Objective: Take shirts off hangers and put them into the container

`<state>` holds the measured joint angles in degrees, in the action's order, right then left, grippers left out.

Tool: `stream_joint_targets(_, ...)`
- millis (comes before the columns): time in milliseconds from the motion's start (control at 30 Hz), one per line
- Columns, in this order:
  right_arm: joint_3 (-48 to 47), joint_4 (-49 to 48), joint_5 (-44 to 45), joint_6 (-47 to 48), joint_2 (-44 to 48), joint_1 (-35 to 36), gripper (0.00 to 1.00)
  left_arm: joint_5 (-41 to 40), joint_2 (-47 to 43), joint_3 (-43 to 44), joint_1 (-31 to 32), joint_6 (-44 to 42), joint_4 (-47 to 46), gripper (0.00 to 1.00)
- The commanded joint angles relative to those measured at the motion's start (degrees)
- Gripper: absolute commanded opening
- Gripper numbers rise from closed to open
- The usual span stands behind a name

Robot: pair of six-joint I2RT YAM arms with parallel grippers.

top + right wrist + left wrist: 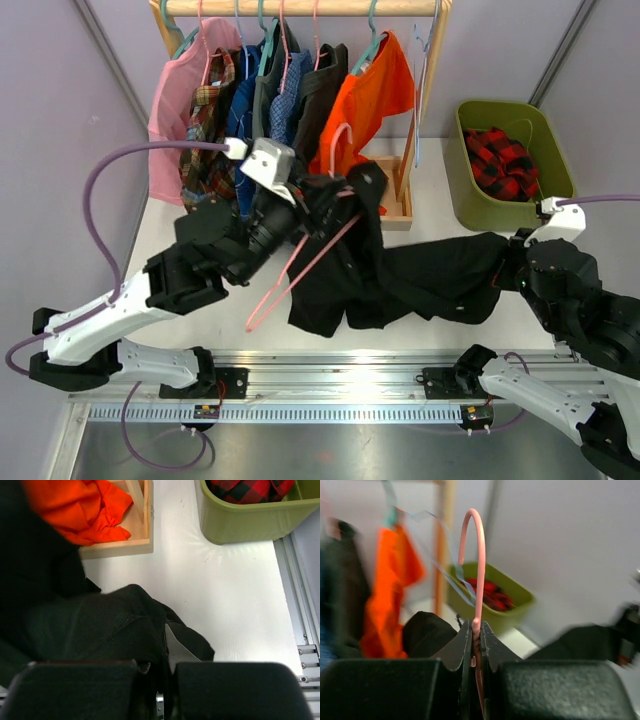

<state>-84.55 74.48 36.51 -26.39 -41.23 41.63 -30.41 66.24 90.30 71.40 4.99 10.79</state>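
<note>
Inside left gripper [476,626], pink hanger [480,580], inside right gripper [161,652], black shirt [90,625]

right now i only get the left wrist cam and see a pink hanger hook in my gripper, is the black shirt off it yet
Observer: Not fully. In the top view the black shirt bunches over the pink hanger beside the left gripper, with one hanger arm poking out bare.
Operator: where's the other arm
Observer: The right gripper is shut on the shirt's far end, toward the container; the shirt stretches between both arms.
Operator: what's left hanging
Observer: On the wooden rail, a row of hung shirts, from the pink shirt at the left to the orange shirt at the right.
</note>
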Motion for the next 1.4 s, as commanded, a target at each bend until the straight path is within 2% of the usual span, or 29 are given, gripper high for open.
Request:
stream_joint_targets(0, 0.00, -4.69, -1.88, 1.78, -1.04, -0.14, 0.00, 6.24, 0.90, -1.70, 3.13, 11.34, -2.52, 0.00)
stream_joint_targets(167, 0.44, -5.65, -2.06, 1.87, -1.39, -0.06, 0.00, 4.14, 2.49, 0.84, 8.32, 15.74, 3.36, 0.00)
stream_joint_targets(367, 2.99, -8.20, -5.13, 2.57, -2.88, -0.14, 0.00, -1.83, -2.68, -0.12, 10.52, 19.97, 7.06, 0.00)
stream_joint_targets(533, 6.24, -10.75, -18.82, 6.16, -6.92, -0.06, 0.00, -11.49, -6.38, -6.87, 12.36, 17.69, 3.81, 0.00)
stream_joint_targets(567, 6.33, -11.28, -21.72, 6.79, -7.71, 0.03, 0.18, -13.86, -6.56, -7.85, 12.80, 16.72, 3.11, 0.00)
stream_joint_targets(600, 6.24, -11.37, -26.18, 7.23, -8.85, -0.05, 0.41, -19.28, -6.21, -8.47, 13.15, 14.80, 2.49, 0.00)
stream_joint_targets(633, 5.63, -11.55, -28.06, 7.75, -9.30, -0.05, 0.69, -21.68, -5.25, -9.17, 13.68, 14.17, 2.49, 0.00)
stream_joint_targets(667, 5.02, -11.46, -28.07, 7.93, -9.56, -0.05, 0.69, -24.14, -5.24, -9.70, 14.03, 13.30, 2.40, 0.00)
stream_joint_targets(700, 4.40, -11.63, -28.16, 8.11, -9.39, -0.05, 0.82, -29.82, -3.50, -10.14, 14.90, 11.37, 1.09, 0.00)
stream_joint_targets(767, 1.07, -11.37, -27.55, 8.64, -8.96, -0.14, 0.90, -35.30, -0.95, -9.97, 15.79, 10.30, 0.64, 0.00)
stream_joint_targets(800, -1.90, -11.20, -27.63, 8.99, -8.95, -0.06, 0.92, -42.55, 1.76, -9.88, 17.10, 8.82, -0.23, 0.00)
stream_joint_targets(833, -3.32, -11.11, -28.16, 9.25, -8.87, -0.05, 0.93, -46.71, 3.62, -9.97, 17.55, 7.06, -2.33, 0.00)
stream_joint_targets(900, -6.14, -10.06, -28.95, 9.25, -9.83, -0.05, 0.93, -56.71, 8.00, -11.11, 17.90, -0.20, -12.51, 0.00)
stream_joint_targets(967, -9.04, -8.83, -29.30, 9.25, -10.70, -0.06, 0.93, -59.93, 10.48, -11.99, 17.20, -4.53, -19.45, 0.00)
stream_joint_targets(1000, -9.66, -8.56, -29.22, 9.25, -10.71, -0.05, 0.93, -60.89, 11.88, -12.08, 16.24, -8.21, -24.62, 0.00)
stream_joint_targets(1133, -11.33, -7.33, -29.04, 9.08, -10.54, -0.05, 0.92, -63.89, 17.95, -10.15, 14.04, -8.34, -25.99, 0.00)
stream_joint_targets(1300, -11.77, -5.75, -28.78, 8.82, -9.31, -0.05, 0.91, -61.71, 19.54, -10.59, 9.74, -11.84, -33.45, 0.00)
stream_joint_targets(1367, -11.60, -5.40, -28.86, 8.73, -8.87, -0.14, 0.91, -60.12, 19.46, -9.98, 8.42, -11.33, -33.47, 0.00)
